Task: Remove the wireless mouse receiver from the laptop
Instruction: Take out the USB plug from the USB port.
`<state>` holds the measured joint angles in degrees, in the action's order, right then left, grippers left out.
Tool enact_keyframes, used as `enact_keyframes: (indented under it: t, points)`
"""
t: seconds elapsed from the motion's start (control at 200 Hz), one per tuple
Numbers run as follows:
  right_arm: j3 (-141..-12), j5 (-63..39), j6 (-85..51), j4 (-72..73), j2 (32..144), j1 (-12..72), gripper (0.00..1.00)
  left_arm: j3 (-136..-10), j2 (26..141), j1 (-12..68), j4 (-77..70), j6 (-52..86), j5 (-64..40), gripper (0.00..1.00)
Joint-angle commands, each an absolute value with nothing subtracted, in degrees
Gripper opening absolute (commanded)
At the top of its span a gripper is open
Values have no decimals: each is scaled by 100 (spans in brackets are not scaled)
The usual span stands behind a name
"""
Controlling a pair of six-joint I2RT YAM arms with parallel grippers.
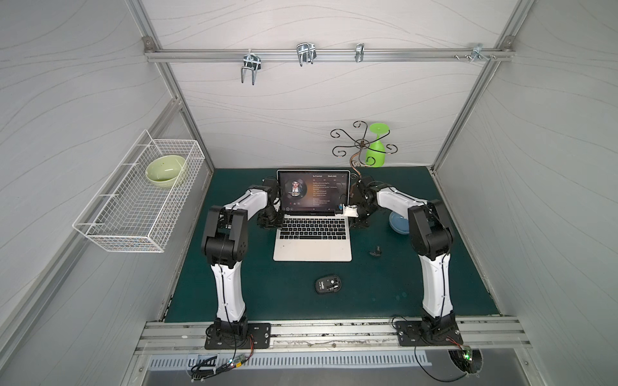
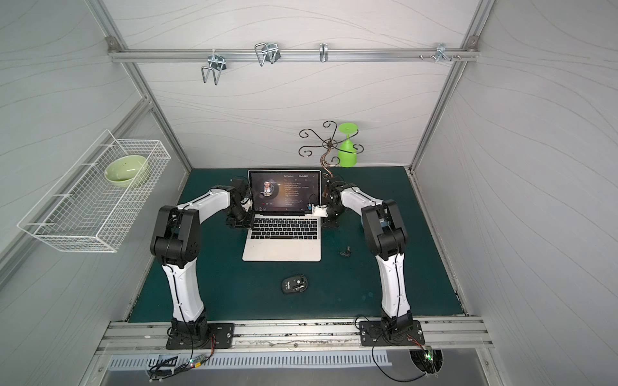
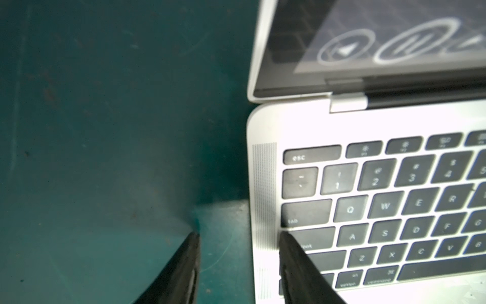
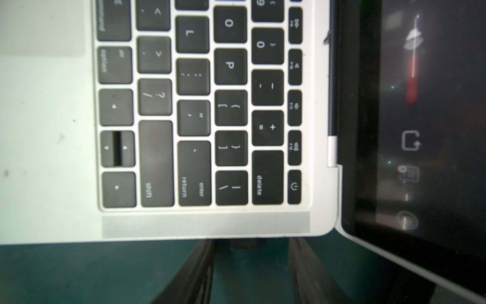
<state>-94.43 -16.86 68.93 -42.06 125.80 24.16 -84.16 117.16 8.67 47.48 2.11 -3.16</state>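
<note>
The silver laptop (image 1: 312, 249) (image 2: 282, 250) stands open at the middle of the green mat, its screen lit. In the right wrist view the wireless mouse receiver (image 4: 243, 244) is a small dark stub that sticks out of the laptop's (image 4: 205, 226) right side edge, near the back corner. My right gripper (image 4: 251, 240) is open, with one finger on each side of the stub and a gap to each. My left gripper (image 3: 239, 234) is open too and straddles the laptop's (image 3: 265, 184) left edge. One finger is over the mat and the other over the keys' left end.
A black mouse (image 1: 328, 284) lies on the mat in front of the laptop, and a small dark object (image 1: 376, 250) lies to the laptop's right. A blue dish (image 1: 398, 223) sits by the right arm. A black stand with a green glass (image 1: 376, 147) is behind. A wire basket (image 1: 140, 214) hangs on the left wall.
</note>
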Motion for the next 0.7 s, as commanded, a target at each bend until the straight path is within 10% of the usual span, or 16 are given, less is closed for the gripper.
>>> enact_keyframes:
  t: [0.0,0.515,0.695]
  points:
    - [-9622,-1681,6881,-4648,13159,2727,48,-8271,12079,809,4881,156,53,51]
    - [-9482,-1488,6790,-4408,13225,3032,1,-8288,12094,813,4920,137,47,50]
    - [-9016,-1262,7049,-3871,12814,2891,0,-8328,12113,813,4975,123,52,50]
